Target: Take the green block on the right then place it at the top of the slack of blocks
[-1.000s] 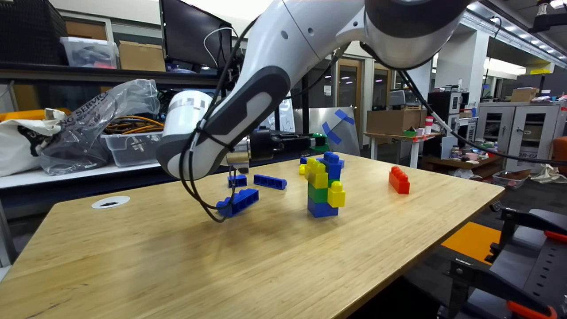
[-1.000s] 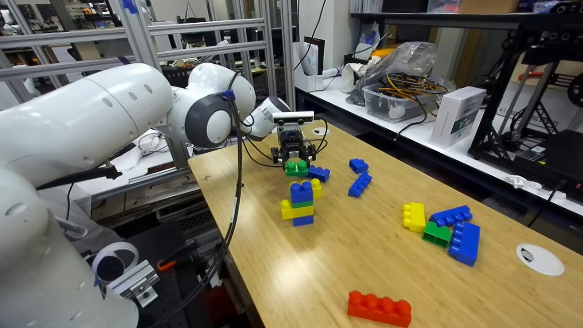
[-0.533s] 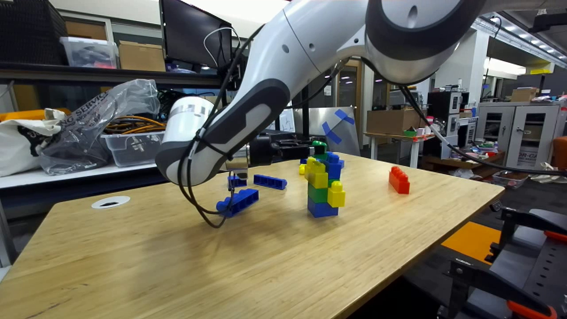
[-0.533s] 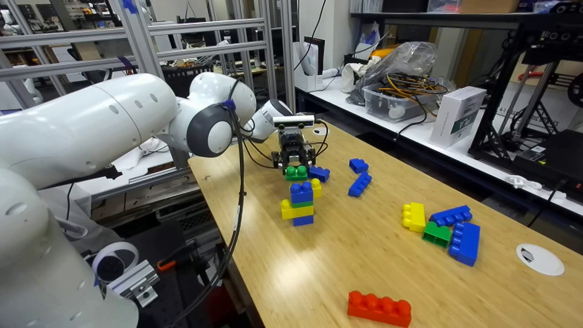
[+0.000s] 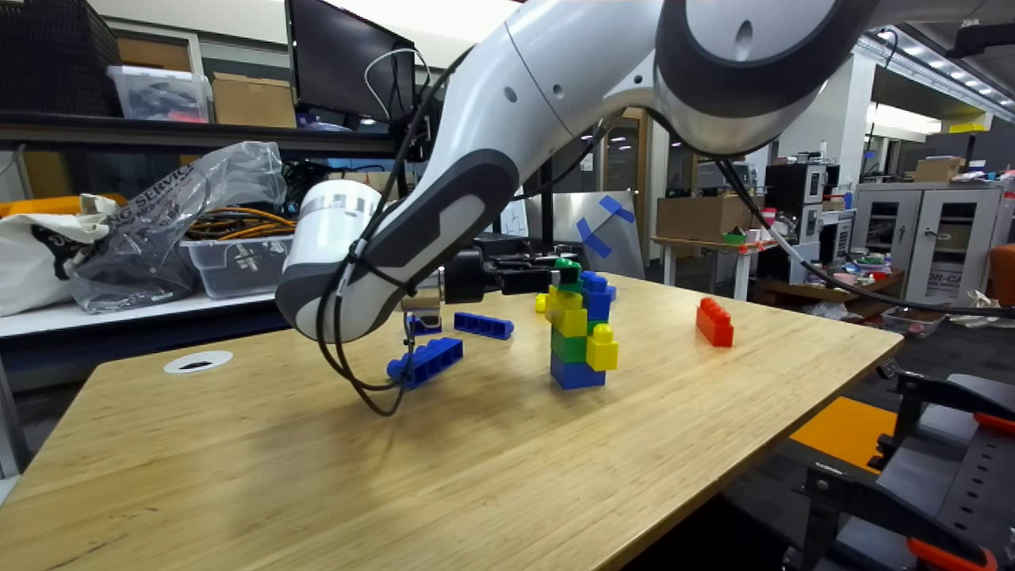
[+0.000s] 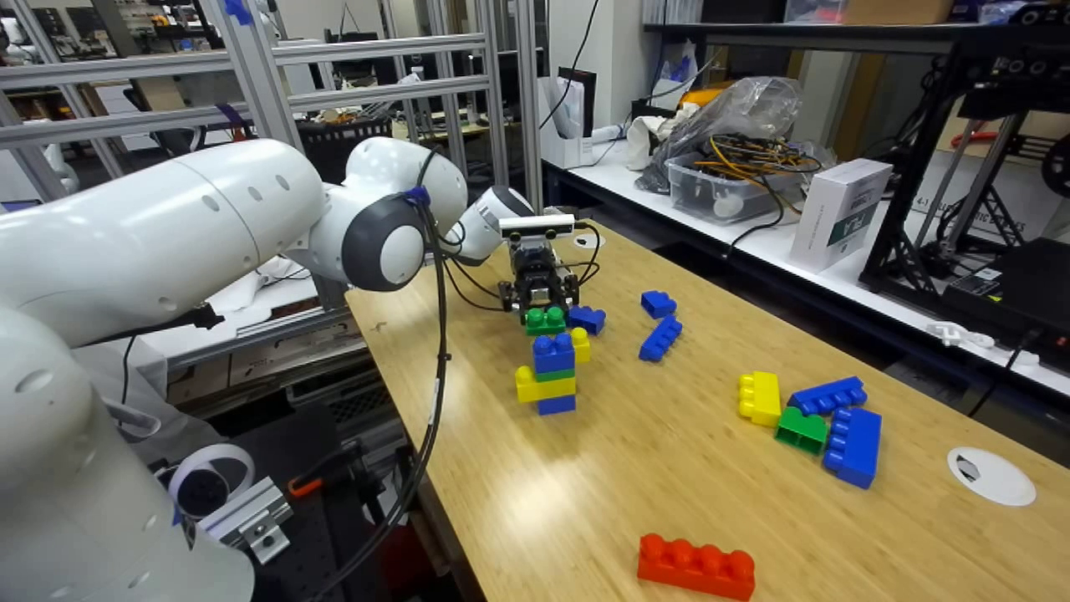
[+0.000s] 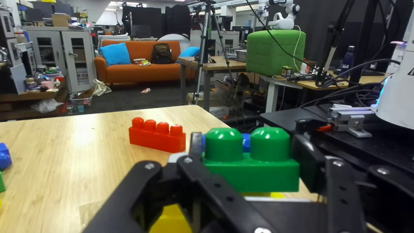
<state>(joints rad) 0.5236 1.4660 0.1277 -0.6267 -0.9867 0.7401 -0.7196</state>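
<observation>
Green block (image 7: 250,176) pinched in gripper (image 7: 251,156), studs up, near top of stack (image 6: 554,378)

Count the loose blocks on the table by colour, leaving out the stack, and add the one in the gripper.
Blue: 5 loose blue blocks
Green: 2, the held green block and a loose green block
Yellow: 1 loose yellow block
Red: 1 loose red block
Total: 9
</observation>
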